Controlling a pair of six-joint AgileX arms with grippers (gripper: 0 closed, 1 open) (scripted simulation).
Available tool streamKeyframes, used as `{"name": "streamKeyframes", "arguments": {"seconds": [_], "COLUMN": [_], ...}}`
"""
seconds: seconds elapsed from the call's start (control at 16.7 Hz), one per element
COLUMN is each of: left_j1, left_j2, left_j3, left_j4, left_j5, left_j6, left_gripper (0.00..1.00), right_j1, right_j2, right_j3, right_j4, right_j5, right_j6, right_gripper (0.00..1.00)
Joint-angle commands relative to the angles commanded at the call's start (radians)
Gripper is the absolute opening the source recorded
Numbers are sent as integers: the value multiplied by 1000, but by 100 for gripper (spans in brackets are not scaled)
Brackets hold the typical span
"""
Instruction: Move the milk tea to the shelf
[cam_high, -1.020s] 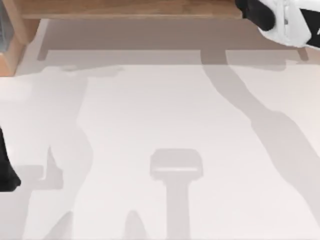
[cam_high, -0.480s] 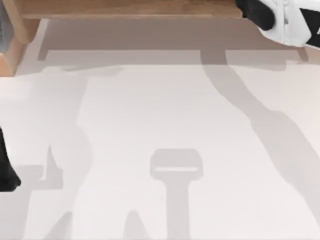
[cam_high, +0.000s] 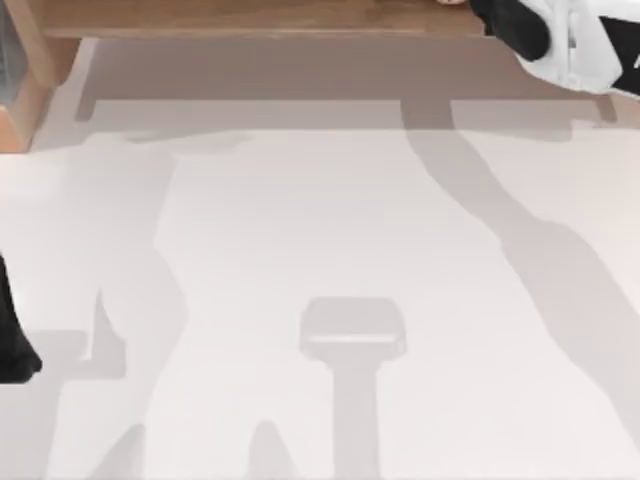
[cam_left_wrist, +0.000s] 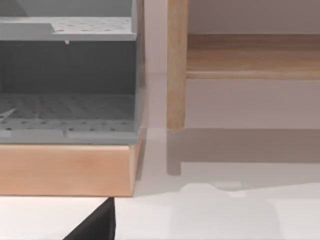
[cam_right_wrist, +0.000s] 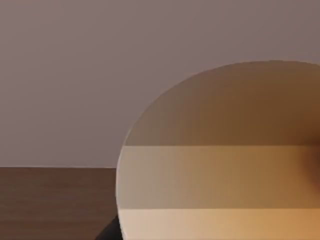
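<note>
The milk tea (cam_right_wrist: 220, 165) is up at the shelf (cam_high: 260, 17), close in front of the right arm's camera.

I can't tell if the right gripper (cam_high: 512, 25), at the shelf's right end, grips the cup. If it lets go too high or crooked, the tall cup could tip over and spill. The left arm (cam_high: 12, 345) waits at the table's left edge. There are no words to read.

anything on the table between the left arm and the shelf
No. In the top view the white table between the left arm at the left edge and the shelf along the top holds only shadows; that stretch is bare.
</note>
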Motion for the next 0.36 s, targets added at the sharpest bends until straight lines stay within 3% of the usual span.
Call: {"name": "streamKeyframes", "arguments": {"seconds": [0.36], "left_j1": [0], "left_j2": [0], "left_j3": [0], "left_j4": [0], "left_j5": [0], "left_j6": [0], "left_gripper": [100], "right_j1": [0], "right_j2": [0], "right_j3": [0], "right_j4": [0], "right_j5": [0], "right_j6": [0], "right_gripper": [100]}}
